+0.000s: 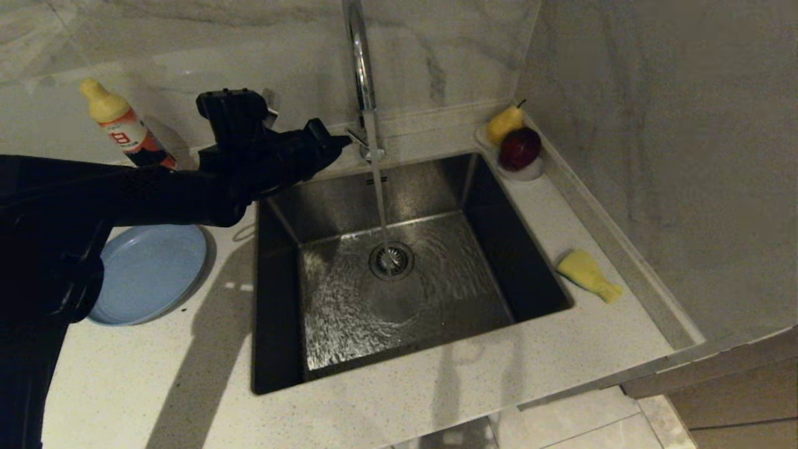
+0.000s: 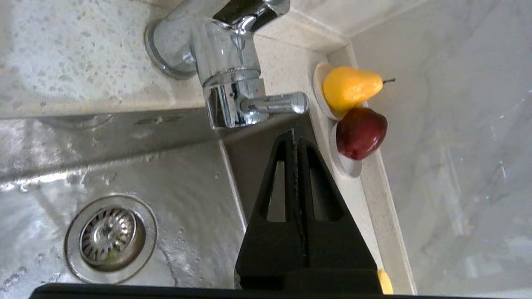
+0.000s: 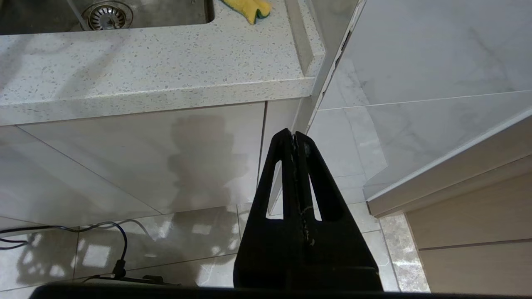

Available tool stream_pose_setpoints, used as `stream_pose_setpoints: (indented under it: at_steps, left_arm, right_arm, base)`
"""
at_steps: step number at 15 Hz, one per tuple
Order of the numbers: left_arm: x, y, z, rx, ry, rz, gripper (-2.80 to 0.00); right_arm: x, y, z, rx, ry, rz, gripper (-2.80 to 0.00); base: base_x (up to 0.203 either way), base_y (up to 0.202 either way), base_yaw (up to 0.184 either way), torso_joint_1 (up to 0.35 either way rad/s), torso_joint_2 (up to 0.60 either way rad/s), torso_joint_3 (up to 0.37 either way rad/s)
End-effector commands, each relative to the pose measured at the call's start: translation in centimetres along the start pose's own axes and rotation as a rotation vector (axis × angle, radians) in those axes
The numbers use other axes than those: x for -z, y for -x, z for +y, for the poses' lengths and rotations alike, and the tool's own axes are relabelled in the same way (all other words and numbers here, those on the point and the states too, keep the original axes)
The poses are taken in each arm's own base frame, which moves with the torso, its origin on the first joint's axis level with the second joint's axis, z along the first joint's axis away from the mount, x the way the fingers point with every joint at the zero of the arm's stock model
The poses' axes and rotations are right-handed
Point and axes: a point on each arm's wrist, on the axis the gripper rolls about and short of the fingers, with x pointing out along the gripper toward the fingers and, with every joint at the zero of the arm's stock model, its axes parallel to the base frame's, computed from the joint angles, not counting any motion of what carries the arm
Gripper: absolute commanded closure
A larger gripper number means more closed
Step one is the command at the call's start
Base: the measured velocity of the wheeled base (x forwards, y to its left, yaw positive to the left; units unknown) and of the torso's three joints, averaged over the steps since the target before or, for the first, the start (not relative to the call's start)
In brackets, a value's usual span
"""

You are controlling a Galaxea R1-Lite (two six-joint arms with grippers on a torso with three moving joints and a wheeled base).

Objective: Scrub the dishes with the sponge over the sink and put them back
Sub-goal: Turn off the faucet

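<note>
Sink [image 1: 399, 293] basin is wide open, just water running down from the tap [image 1: 365, 81] at its back rim. The left gripper [image 1: 340, 144] sits right beside that tap, fruit dish [image 1: 520, 171] crowds the sink's back right corner, and the sponge [image 1: 589, 274] lies off its right edge.

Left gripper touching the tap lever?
Apart. Left wrist view shows sink wall between the shut left gripper tips and the tap lever.

Left arm [image 1: 156, 193] matte black throughout, thick rounded links, boxy black block atop the wrist, left gripper [image 2: 294, 135] two flat black triangular fingers with long cut-out windows, toothed inner edges, right gripper [image 3: 293, 135] same black build
</note>
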Motion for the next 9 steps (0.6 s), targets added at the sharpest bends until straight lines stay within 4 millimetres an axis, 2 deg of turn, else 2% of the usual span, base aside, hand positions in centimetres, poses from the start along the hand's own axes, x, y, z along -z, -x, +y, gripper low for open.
stream_pose_setpoints:
  at_steps: [1,9]
  left_arm:
    - [0.6,-0.78,0.52,-0.009,0.001,-0.019,0.0]
    - [0.3,-1.57,0.76,-0.012,-0.009,-0.064,0.0]
  right_arm:
    - [0.0,-0.01,0.0,-0.001,0.001,0.001,0.0]
    - [0.0,-0.01,0.0,-0.001,0.001,0.001,0.0]
  base:
    - [0.0,0.0,0.0,0.0,0.0,0.0]
    - [0.0,0.0,0.0,0.0,0.0,0.0]
